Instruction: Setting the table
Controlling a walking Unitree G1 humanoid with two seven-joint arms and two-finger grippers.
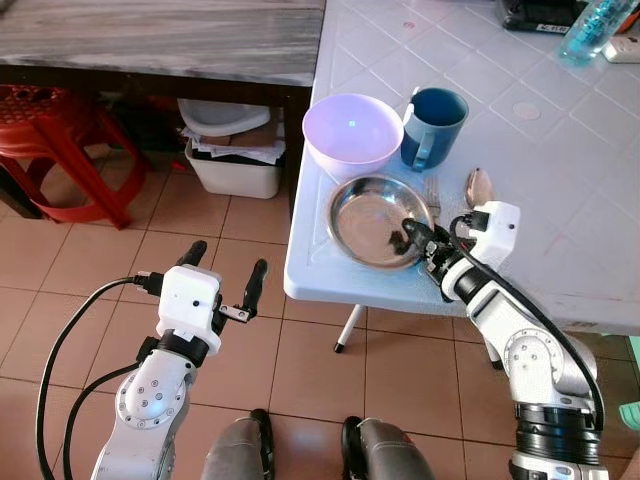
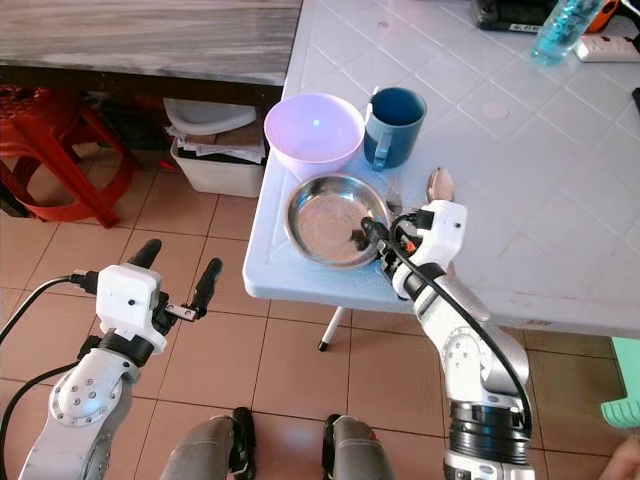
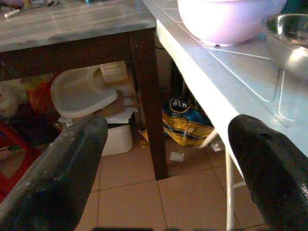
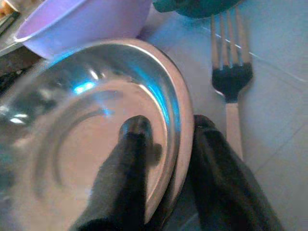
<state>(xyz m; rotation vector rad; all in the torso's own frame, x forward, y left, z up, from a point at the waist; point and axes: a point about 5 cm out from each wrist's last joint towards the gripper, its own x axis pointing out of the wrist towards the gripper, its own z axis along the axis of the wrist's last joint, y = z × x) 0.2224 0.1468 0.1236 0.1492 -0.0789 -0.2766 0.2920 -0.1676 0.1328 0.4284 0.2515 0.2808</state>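
Note:
A shiny steel dish (image 1: pixel 365 222) lies near the front corner of the white table (image 1: pixel 560 150). My right gripper (image 1: pixel 412 236) is shut on its near right rim, one finger inside the dish (image 4: pixel 96 125) and one outside. Behind the dish stand a lilac bowl (image 1: pixel 352 130) and a blue mug (image 1: pixel 435 122). A fork (image 4: pixel 231 82) and a spoon (image 1: pixel 478 186) lie just right of the dish. My left gripper (image 1: pixel 225 278) hangs open and holds nothing over the tiled floor, left of the table's edge.
A grey wooden table (image 1: pixel 160 40) stands at the back left, with a red stool (image 1: pixel 60 140) and a white bin (image 1: pixel 235 165) under and beside it. A water bottle (image 1: pixel 595 25) and a power strip (image 1: pixel 625 48) sit at the table's far right.

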